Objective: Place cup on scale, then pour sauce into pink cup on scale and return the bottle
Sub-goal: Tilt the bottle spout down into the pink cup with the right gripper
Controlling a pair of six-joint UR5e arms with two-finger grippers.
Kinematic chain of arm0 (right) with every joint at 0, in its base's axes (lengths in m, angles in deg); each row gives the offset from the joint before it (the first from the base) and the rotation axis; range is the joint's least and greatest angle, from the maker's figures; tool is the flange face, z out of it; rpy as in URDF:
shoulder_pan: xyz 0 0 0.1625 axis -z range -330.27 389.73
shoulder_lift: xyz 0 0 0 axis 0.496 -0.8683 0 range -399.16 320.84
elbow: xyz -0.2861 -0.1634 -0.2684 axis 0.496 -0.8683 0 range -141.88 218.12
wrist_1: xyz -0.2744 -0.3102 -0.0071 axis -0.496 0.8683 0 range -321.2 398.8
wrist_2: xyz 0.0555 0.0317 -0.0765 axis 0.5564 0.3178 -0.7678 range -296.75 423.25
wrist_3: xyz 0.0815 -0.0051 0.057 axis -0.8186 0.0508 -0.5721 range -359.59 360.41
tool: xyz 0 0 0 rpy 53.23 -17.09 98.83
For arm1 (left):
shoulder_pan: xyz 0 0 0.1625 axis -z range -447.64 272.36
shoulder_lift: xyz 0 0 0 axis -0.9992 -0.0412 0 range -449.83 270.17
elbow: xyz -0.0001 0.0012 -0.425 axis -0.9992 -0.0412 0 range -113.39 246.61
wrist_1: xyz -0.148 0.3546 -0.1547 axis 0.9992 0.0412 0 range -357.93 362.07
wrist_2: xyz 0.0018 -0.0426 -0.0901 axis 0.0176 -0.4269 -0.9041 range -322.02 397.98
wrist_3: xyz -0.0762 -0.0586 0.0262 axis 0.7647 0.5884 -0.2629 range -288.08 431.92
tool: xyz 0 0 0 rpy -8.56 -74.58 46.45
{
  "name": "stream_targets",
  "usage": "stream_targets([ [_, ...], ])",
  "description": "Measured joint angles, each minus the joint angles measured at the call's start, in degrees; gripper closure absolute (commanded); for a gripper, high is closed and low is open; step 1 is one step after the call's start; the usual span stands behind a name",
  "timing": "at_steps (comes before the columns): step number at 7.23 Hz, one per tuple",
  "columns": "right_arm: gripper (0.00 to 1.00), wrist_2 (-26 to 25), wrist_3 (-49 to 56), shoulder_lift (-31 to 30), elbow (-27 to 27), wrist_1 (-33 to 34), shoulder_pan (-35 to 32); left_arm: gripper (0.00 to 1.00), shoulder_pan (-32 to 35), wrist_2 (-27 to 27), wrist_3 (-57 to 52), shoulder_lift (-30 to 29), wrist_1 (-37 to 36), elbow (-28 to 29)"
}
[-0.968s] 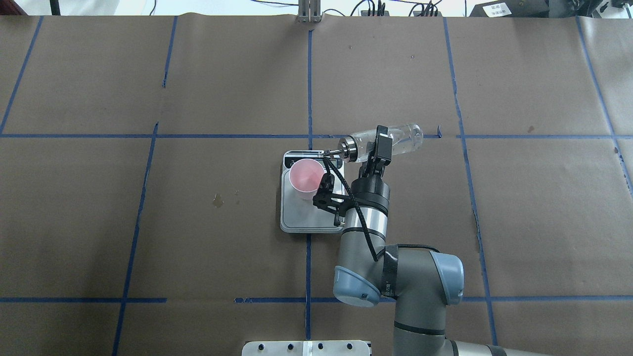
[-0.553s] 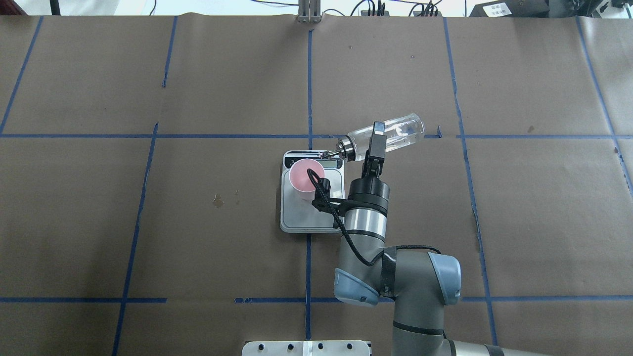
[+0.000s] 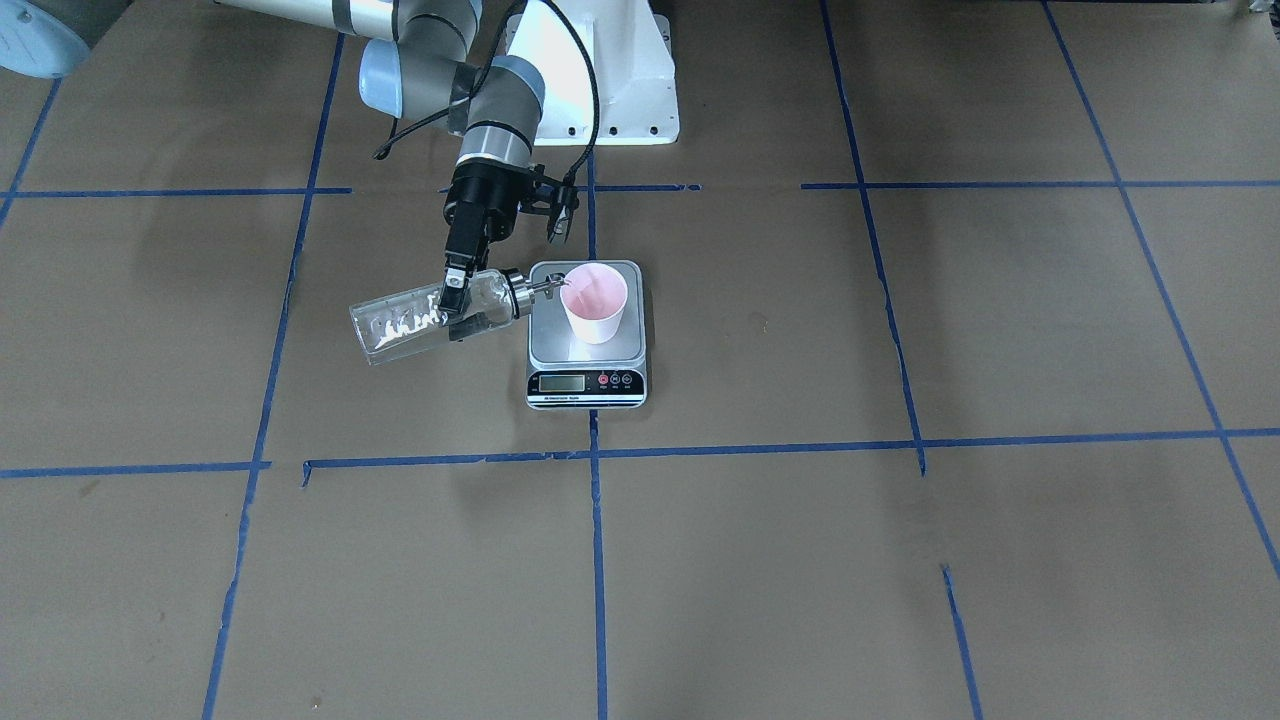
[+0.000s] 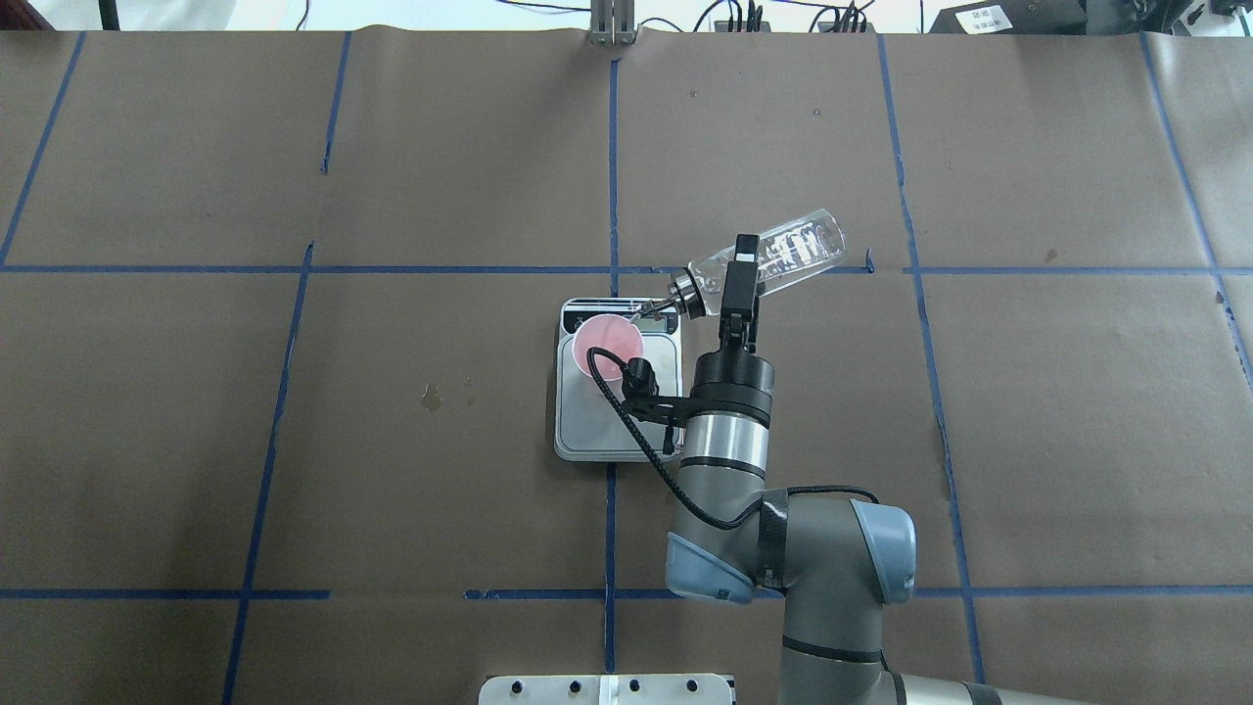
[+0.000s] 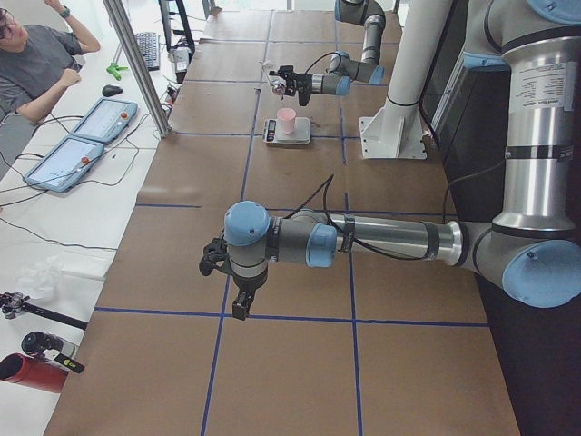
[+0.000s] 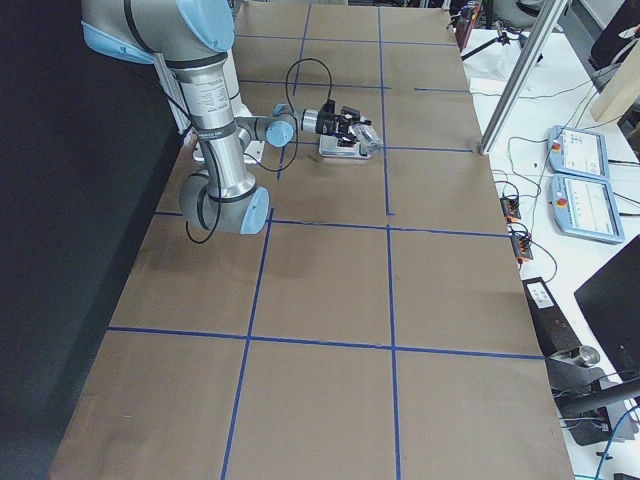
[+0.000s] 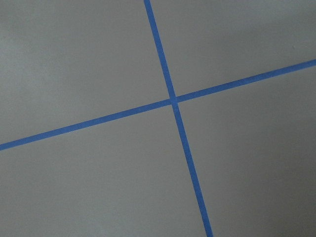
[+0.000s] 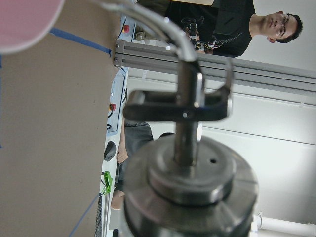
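on the scale (image 3: 587,388) at the middle of the surface (image 3: 900,560) stands the pink cup (image 3: 594,302), so placing looks done and pouring is the step in hand. the right gripper (image 3: 455,308) is clamped across the clear bottle (image 3: 400,328), which is tipped nearly flat with its silver spout (image 3: 545,286) at the cup's rim and sauce (image 4: 798,247) visible inside. next, i judge, the bottle must be righted and set down off the scale. the left gripper (image 5: 238,304) hangs well apart; whether it is open or closed i cannot tell. no label is readable, and the display is too small to read.
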Motion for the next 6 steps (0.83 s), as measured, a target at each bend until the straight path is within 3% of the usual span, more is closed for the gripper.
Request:
stream_targets([
  [6,1.00,-0.6,1.1,-0.1,0.1,-0.4,0.1,0.00,0.0,0.0,-0.1,0.1,0.1,-0.1],
])
